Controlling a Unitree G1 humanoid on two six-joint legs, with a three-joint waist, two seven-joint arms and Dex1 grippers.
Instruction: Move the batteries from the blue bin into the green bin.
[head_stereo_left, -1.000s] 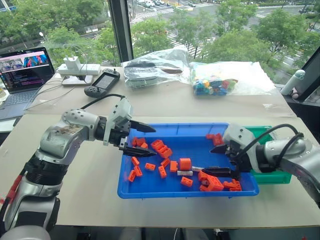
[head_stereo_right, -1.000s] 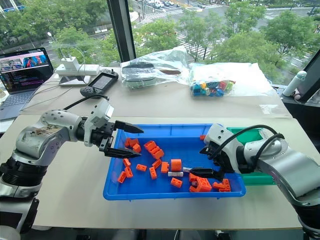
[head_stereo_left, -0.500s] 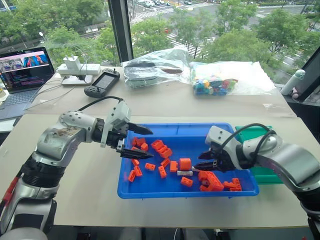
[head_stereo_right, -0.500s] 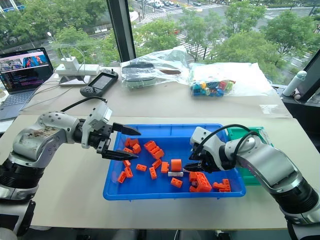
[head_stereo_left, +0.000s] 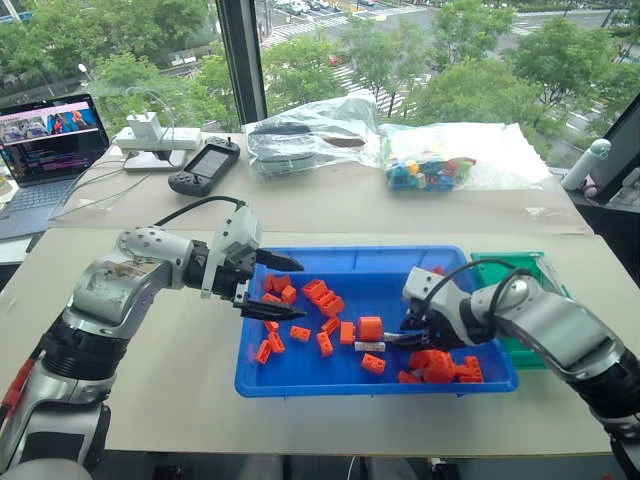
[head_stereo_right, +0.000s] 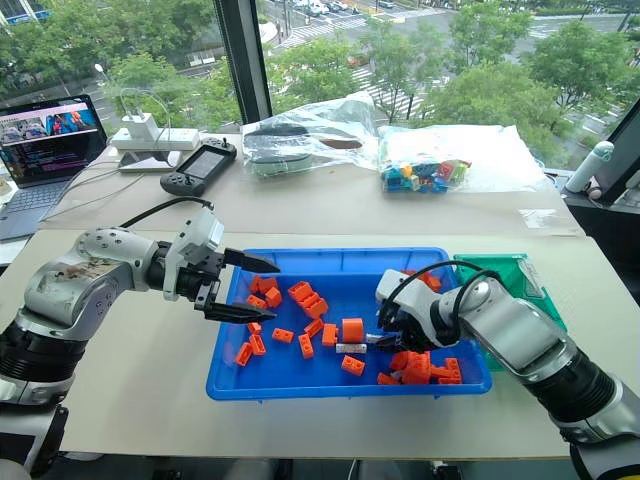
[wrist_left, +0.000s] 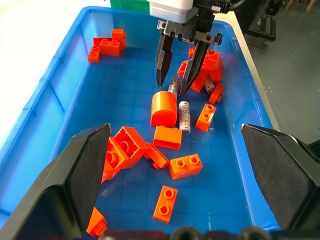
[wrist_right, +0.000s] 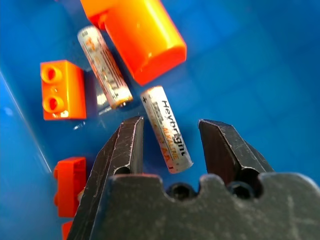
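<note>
Right claw down over a battery in the blue bin

The right claw straddles one battery on the blue bin floor, fingers either side and not yet pinching; a second battery lies beside an orange block. The left claw hangs open over the bin's left end. The green bin sits against the blue bin's right side on the surface.

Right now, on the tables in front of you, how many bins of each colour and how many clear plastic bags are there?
Blue bin: 1
Green bin: 1
Clear plastic bags: 2, one holding dark items and one holding coloured bricks
Total: 4
</note>
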